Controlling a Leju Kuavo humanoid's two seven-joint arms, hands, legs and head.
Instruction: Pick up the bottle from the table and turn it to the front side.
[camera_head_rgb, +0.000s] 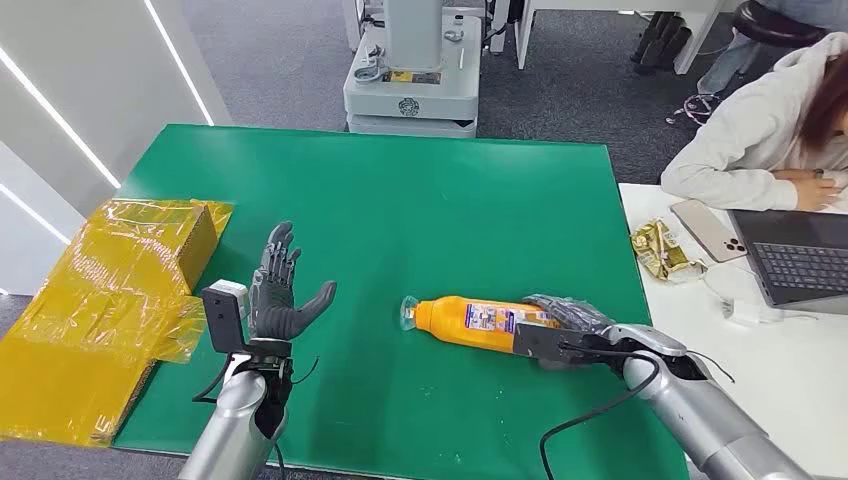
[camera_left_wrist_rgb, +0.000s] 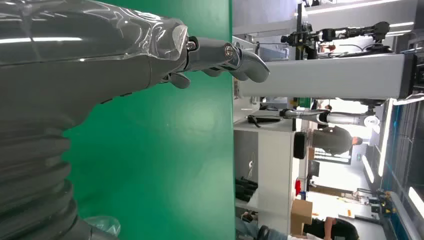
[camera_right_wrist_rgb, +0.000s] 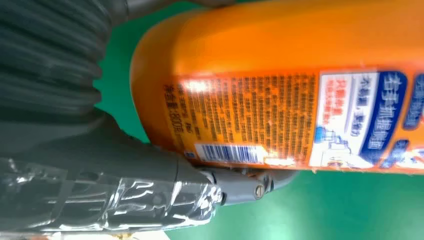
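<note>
The bottle (camera_head_rgb: 470, 322) is seen lying on its side on the green desk (camera_head_rgb: 420, 200), cap end pointing toward the robot's left, its base end taken into the right hand (camera_head_rgb: 565, 325). In the right wrist view the bottle's (camera_right_wrist_rgb: 280, 85) small-print panel with the barcode is turned toward the camera, and the fingers are pressed against its lower edge, so the right hand is judged to be closed around the bottle. Whether the bottle has been raised off the desk cannot be told; it appears to rest on the cloth or just above it.

The left hand (camera_head_rgb: 283, 290) is held upright over the desk, well apart from the bottle, fingers spread and nothing in it.

The grasp is judged to be made. The lift and the turn to the front side are taken as not yet done, since the back label is what shows. A yellow wrapped box (camera_head_rgb: 110, 300) lies at the desk's left edge, and a person (camera_head_rgb: 770, 130) is seated at a neighbouring white table.
</note>
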